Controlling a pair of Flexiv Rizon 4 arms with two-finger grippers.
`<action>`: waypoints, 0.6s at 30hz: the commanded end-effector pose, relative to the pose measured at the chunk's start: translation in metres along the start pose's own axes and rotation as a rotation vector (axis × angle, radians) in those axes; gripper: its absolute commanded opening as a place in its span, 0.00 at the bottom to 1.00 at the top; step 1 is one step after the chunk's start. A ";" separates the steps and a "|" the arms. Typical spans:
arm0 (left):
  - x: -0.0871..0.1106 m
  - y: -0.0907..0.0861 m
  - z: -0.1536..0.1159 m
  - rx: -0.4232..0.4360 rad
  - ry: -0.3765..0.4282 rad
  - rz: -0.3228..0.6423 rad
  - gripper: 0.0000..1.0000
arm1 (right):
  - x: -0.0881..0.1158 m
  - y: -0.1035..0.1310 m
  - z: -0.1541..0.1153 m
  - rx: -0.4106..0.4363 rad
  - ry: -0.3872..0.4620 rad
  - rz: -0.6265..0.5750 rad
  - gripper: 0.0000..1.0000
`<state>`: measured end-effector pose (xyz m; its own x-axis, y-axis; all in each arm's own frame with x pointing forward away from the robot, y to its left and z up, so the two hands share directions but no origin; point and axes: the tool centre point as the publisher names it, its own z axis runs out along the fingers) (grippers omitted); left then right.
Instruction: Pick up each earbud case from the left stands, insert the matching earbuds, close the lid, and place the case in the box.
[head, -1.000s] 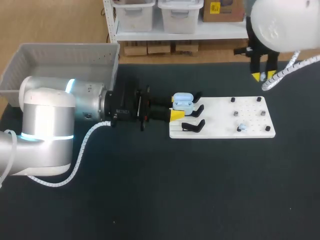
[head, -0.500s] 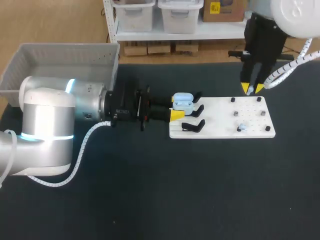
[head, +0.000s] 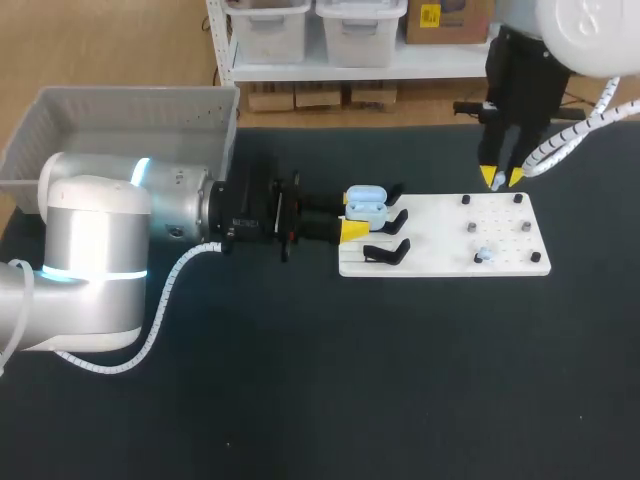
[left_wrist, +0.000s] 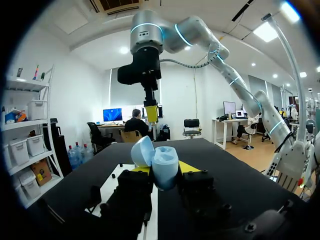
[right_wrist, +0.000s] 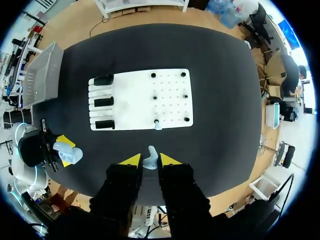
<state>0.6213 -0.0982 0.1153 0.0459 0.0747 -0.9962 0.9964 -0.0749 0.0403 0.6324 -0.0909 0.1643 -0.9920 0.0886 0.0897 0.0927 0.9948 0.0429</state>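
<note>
Left gripper (head: 349, 215) clamped on light blue earbud case (head: 366, 203), yellow tips either side, lid flipped open, both sockets showing in left wrist view. Case held up off table (head: 400, 380), by stand end of white board (head: 440, 225). Black stands (head: 385, 252) look bare. Right gripper (head: 501, 178) hangs high over far edge of board, pinching pale blue earbud (right_wrist: 150, 159) between tips. Second earbud (head: 484, 254) sits on board near its front edge. Grey box (head: 60, 125) at far left corner of table.

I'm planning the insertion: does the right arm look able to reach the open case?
Probably yes: the case, lid open, sits in the left tool with nothing between it and the right tool holding an earbud.
</note>
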 end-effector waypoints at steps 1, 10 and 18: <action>0.001 -0.002 0.000 -0.007 -0.004 0.004 0.00 | 0.001 0.003 -0.005 -0.006 -0.005 0.005 0.00; 0.001 -0.002 0.000 -0.007 -0.004 0.004 0.00 | 0.024 0.034 -0.061 0.053 -0.055 0.093 0.00; 0.001 -0.002 0.000 -0.007 -0.004 0.004 0.00 | 0.035 0.058 -0.066 0.043 -0.009 0.182 0.00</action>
<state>0.6213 -0.0981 0.1153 0.0459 0.0747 -0.9961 0.9964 -0.0750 0.0403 0.6042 -0.0361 0.2341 -0.9628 0.2611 0.0701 0.2606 0.9653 -0.0152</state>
